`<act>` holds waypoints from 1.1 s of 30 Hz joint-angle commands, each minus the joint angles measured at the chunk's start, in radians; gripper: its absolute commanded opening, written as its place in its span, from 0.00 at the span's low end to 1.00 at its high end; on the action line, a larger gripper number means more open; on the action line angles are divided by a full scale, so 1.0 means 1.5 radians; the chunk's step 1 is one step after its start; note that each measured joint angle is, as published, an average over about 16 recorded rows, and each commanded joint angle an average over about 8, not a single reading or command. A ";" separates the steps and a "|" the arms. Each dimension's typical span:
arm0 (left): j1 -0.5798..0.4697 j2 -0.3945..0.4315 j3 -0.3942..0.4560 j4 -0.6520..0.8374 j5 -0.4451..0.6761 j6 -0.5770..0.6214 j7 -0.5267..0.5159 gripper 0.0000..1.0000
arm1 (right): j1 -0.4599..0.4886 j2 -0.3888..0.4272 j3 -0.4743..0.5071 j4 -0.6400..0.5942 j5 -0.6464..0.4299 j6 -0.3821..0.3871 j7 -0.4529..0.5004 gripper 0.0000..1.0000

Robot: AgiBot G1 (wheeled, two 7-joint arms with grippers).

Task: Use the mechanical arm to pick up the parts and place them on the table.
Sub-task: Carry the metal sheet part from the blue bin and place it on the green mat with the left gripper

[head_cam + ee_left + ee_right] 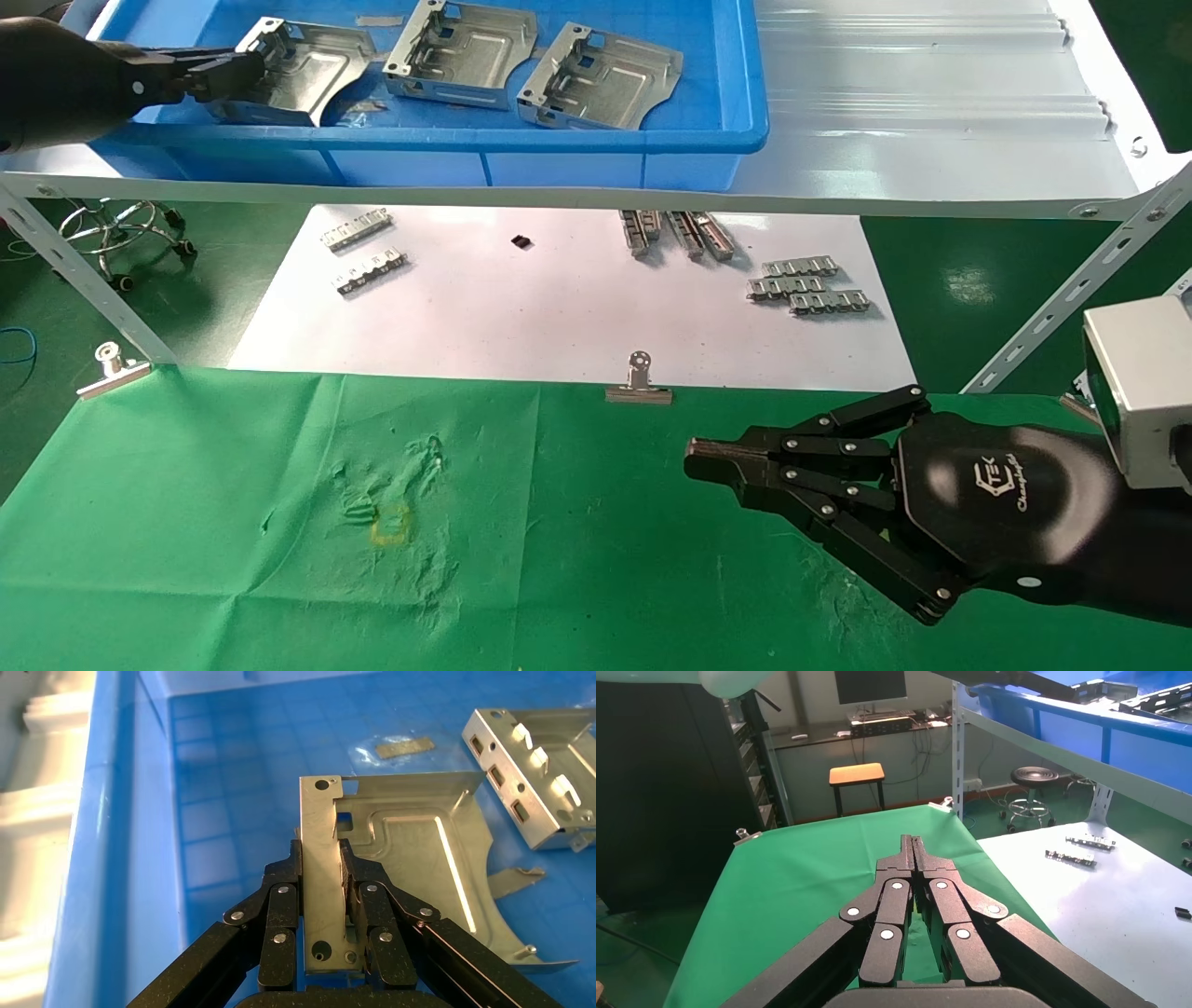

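Observation:
Three silver stamped parts lie in a blue bin [596, 140] on the shelf. My left gripper [244, 73] is shut on the upturned edge of the leftmost part [312, 75]; the left wrist view shows its jaws [322, 855] clamping that edge of the part [407, 860]. The other two parts [461, 51] [601, 79] lie to its right; one shows in the left wrist view [541, 776]. My right gripper [700, 458] is shut and empty, hovering over the green table [233, 522]; in the right wrist view [912, 843] its jaws are pressed together.
A white paper sheet [559, 317] holds small ridged metal strips [805, 284] [368, 252]. Binder clips [639, 382] [112, 365] pin the cloth's far edge. The ribbed metal shelf [931, 112] overhangs the paper. A yellow mark [391, 527] sits on the cloth.

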 commanded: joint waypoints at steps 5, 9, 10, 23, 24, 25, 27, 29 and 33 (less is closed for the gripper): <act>0.009 -0.005 -0.009 -0.025 -0.002 -0.030 0.006 0.00 | 0.000 0.000 0.000 0.000 0.000 0.000 0.000 0.00; 0.021 -0.014 -0.025 -0.062 -0.031 -0.040 0.028 0.00 | 0.000 0.000 0.000 0.000 0.000 0.000 0.000 0.00; 0.024 -0.018 -0.031 -0.073 -0.043 -0.039 0.037 0.00 | 0.000 0.000 0.000 0.000 0.000 0.000 0.000 0.00; 0.091 -0.084 -0.130 -0.175 -0.278 0.106 0.276 0.00 | 0.000 0.000 0.000 0.000 0.000 0.000 0.000 0.00; 0.096 -0.088 -0.139 -0.174 -0.300 0.130 0.303 0.00 | 0.000 0.000 0.000 0.000 0.000 0.000 0.000 0.00; 0.101 -0.092 -0.147 -0.171 -0.322 0.155 0.331 0.00 | 0.000 0.000 0.000 0.000 0.000 0.000 0.000 0.00; 0.111 -0.098 -0.162 -0.159 -0.361 0.211 0.392 0.00 | 0.000 0.000 0.000 0.000 0.000 0.000 0.000 0.00; 0.118 -0.101 -0.173 -0.141 -0.394 0.273 0.455 0.00 | 0.000 0.000 0.000 0.000 0.000 0.000 0.000 0.00; 0.119 -0.097 -0.180 -0.086 -0.438 0.405 0.574 0.00 | 0.000 0.000 0.000 0.000 0.000 0.000 0.000 0.00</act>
